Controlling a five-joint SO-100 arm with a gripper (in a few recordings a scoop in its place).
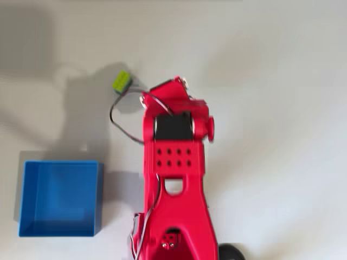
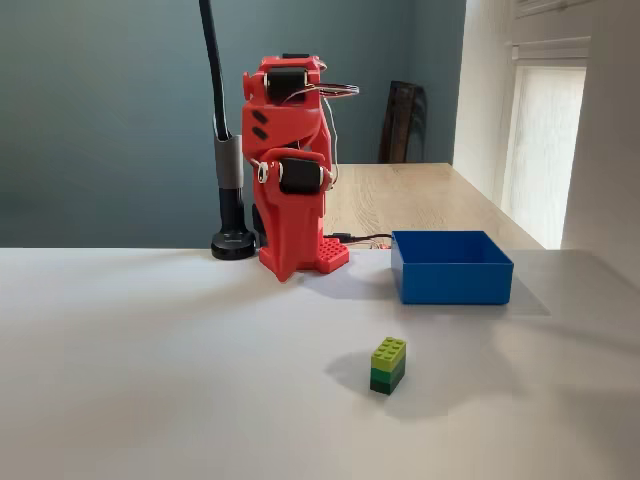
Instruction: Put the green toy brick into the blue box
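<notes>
The green toy brick (image 2: 388, 365) stands alone on the white table, near the front in the fixed view and at the upper left of the arm in the overhead view (image 1: 121, 80). The blue box (image 2: 450, 266) sits with nothing visible in it, behind and to the right of the brick in the fixed view and at the lower left in the overhead view (image 1: 59, 198). The red arm reaches forward from its base over the table. My gripper (image 2: 289, 262) points down at the table just left of the brick in the fixed view. Its jaws lie together with no gap and nothing between them.
A black lamp stand (image 2: 232, 243) with a thin pole rises just left of the arm in the fixed view. Loose cables (image 1: 120, 116) hang off the arm on the side toward the brick. A wooden table (image 2: 420, 195) lies behind.
</notes>
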